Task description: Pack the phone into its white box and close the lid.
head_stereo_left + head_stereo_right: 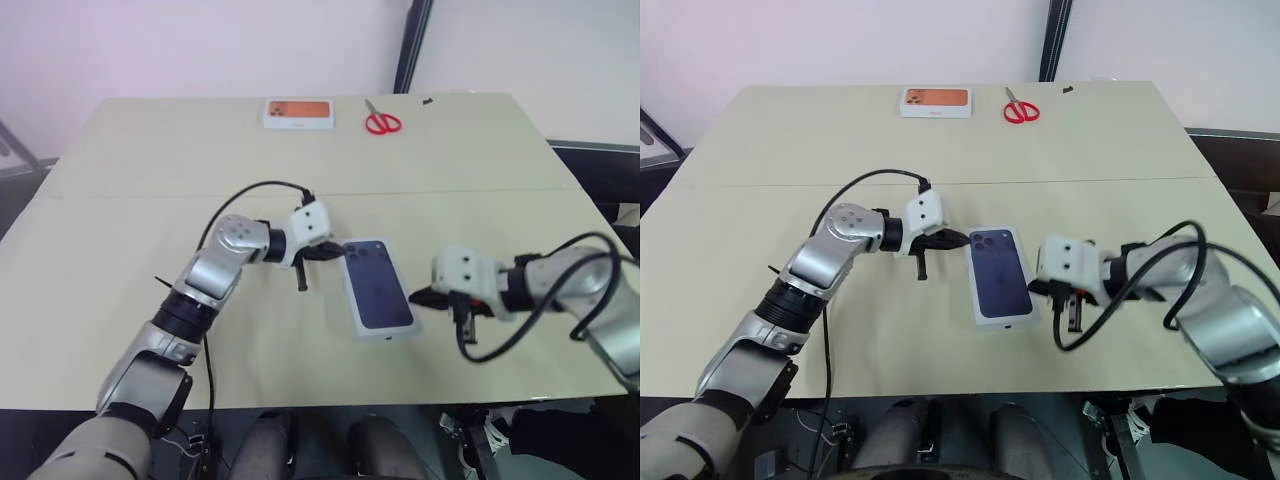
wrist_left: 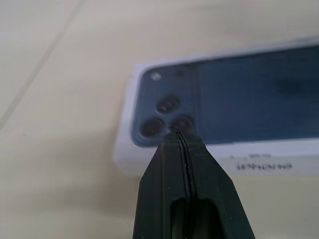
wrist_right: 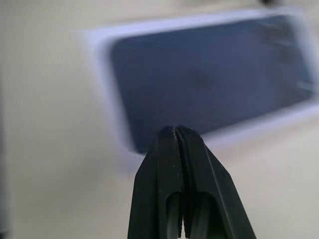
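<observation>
The lid (image 1: 378, 288) is seen seated on the white box (image 2: 149, 167), the closed package lying flat on the tan table (image 1: 120, 220), a little right of its middle and toward its near edge. On the upward face of the lid a dark blue phone picture is printed, its camera cluster at the far left corner. The phone itself is not to be made out (whether it lies inside cannot be told).

The left gripper (image 1: 322, 252) is held at the far left corner of the package, its two black fingers pressed together with nothing between them; in the left wrist view the tips are seen just at the printed camera cluster, though contact cannot be confirmed. The right gripper (image 1: 420, 297) is placed just beside the near right edge of the package, its fingers likewise clenched on nothing, as shown in the right wrist view.

At the far edge of the table, a white box with orange print (image 1: 298, 113) is laid flat, and red-handled scissors (image 1: 381, 121) are found to its right, both well apart from the package.
</observation>
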